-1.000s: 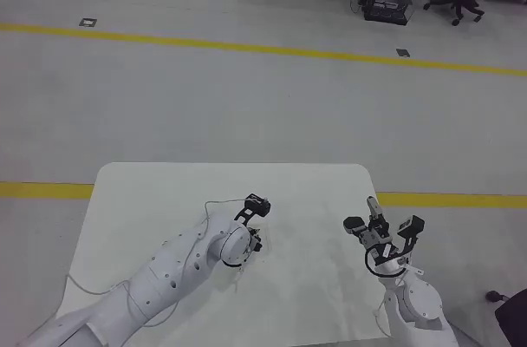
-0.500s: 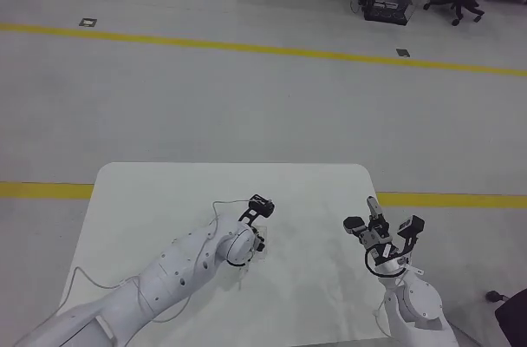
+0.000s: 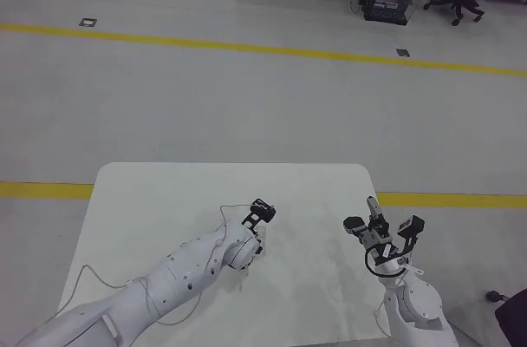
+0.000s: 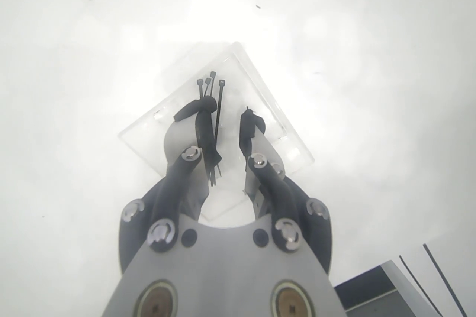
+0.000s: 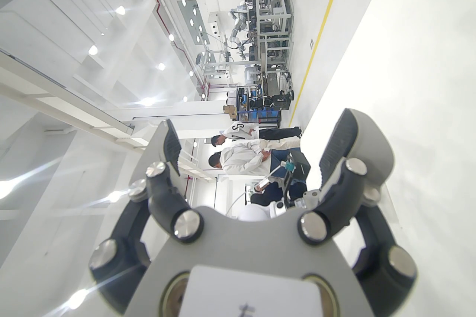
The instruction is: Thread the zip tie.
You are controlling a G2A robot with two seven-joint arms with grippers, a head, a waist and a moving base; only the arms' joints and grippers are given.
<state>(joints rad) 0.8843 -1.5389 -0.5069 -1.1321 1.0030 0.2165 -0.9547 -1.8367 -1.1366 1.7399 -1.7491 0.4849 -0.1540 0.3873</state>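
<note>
Black zip ties (image 4: 216,99) are seen bundled in a clear tray (image 4: 260,73), long axis roughly along the fingers of the left gripper (image 4: 227,114). Its jaws are spread over them, the bundle apparently beside one finger. The right gripper (image 5: 253,139), also spread, is held well apart.

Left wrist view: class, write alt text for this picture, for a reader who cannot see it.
The left pincer, jaws open, hangs over a clear square tray that holds a few black zip ties; the ties lie between its black-tipped fingers, closer to one. The tray sits on a white table.
</note>
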